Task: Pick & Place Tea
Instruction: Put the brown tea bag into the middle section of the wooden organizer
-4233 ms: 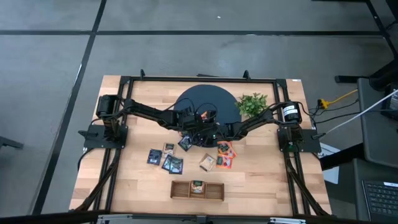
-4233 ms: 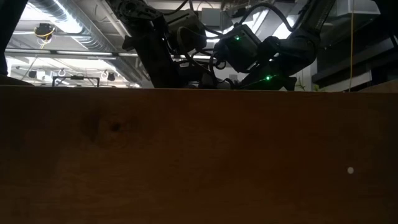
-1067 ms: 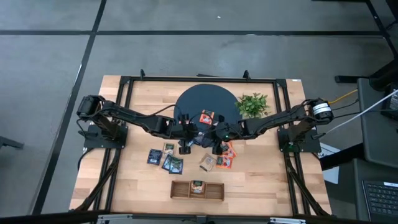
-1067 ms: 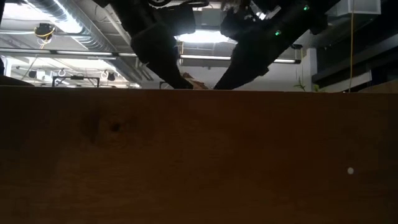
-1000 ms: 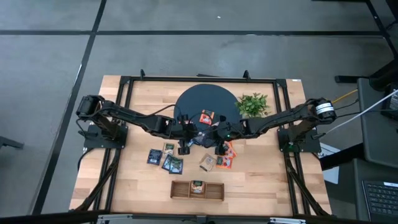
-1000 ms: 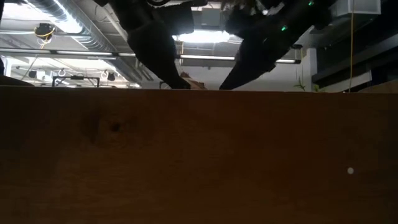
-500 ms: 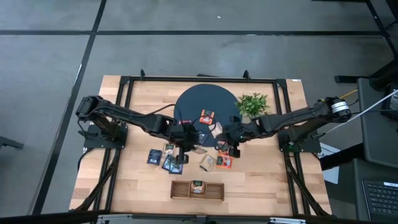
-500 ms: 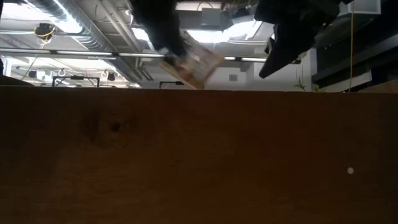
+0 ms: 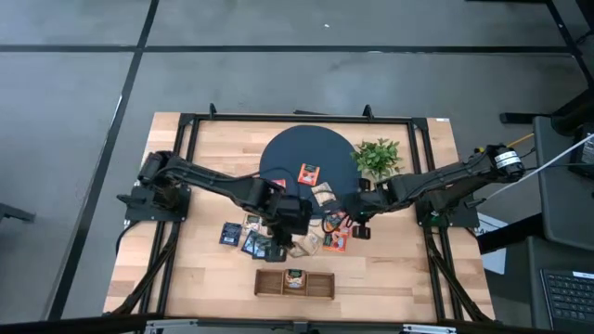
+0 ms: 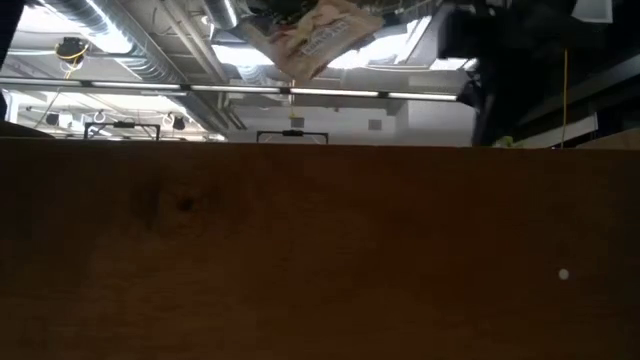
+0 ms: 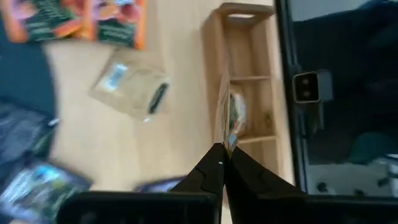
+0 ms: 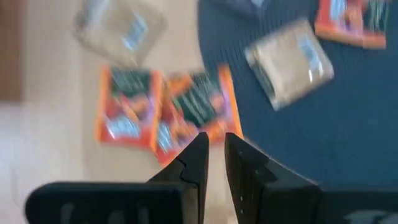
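Nearest the front edge of the wooden surface (image 9: 390,278) lies the narrow three-compartment tray (image 9: 295,282), with one sachet already in its middle compartment (image 9: 295,276). Just behind it, the left gripper (image 11: 222,163) hangs over the boards with its jaws pressed together on a beige sachet (image 11: 222,118), held by its edge; from the wrist that packet lines up over the tray's compartments, and from table height it shows well clear of the surface (image 10: 312,38).

Around that gripper the loose tea is scattered: dark navy sachets (image 9: 231,233) to the left arm's side, a beige one (image 9: 310,242) lying flat beside them, and a cluster of orange-red sachets (image 9: 336,237) toward the right arm's side.

The right gripper (image 12: 213,149) hovers over that orange-red cluster (image 12: 127,114), at the near rim of the dark round disc (image 12: 348,130). Its jaws stand slightly apart, and nothing shows between them.

Farther back, on the disc itself (image 9: 278,153), a beige sachet (image 9: 323,194) lies near the rim and an orange-red one (image 9: 308,173) sits closer to the middle. Beyond the disc, toward the right arm's side, is the leafy green plant (image 9: 377,155).
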Robot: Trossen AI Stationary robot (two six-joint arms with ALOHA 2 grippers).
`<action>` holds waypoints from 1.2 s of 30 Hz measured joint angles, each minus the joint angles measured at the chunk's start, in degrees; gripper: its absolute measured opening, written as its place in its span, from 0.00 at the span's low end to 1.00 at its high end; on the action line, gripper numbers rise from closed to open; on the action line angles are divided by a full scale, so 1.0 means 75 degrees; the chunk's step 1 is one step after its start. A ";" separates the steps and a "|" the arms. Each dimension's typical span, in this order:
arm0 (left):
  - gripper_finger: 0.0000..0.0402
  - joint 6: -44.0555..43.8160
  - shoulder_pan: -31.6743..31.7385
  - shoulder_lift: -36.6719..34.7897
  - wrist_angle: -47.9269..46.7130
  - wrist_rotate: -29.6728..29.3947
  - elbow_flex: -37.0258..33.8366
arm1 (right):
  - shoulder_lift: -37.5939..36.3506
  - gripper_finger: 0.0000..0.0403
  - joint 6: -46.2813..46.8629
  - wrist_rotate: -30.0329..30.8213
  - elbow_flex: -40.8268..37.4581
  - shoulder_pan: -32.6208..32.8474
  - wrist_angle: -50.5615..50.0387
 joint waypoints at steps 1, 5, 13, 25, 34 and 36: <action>0.01 -0.0023 -0.0040 0.0111 -0.0111 0.0143 0.0079 | 0.0000 0.14 0.0076 0.0011 0.0000 0.0000 -0.0232; 0.01 -0.0128 -0.0205 0.0667 -0.0203 0.0799 0.0504 | 0.0003 0.14 0.0336 0.0235 0.0000 -0.0002 -0.0920; 0.01 -0.0144 -0.0471 0.1645 -0.0367 0.1250 0.1223 | 0.0003 0.14 0.0346 0.0490 0.0000 -0.0003 -0.1080; 0.01 -0.0142 -0.0462 0.1913 -0.0378 0.1206 0.1292 | 0.0003 0.14 0.0549 0.0498 0.0000 -0.0006 -0.0963; 0.01 0.0062 -0.0364 0.2105 -0.0744 0.1205 0.1301 | 0.0003 0.14 0.0755 0.0510 0.0000 0.0108 -0.0956; 0.01 0.0186 -0.0360 0.2181 -0.0760 0.1179 0.1300 | 0.0006 0.14 0.0755 0.0513 0.0000 0.0137 -0.0948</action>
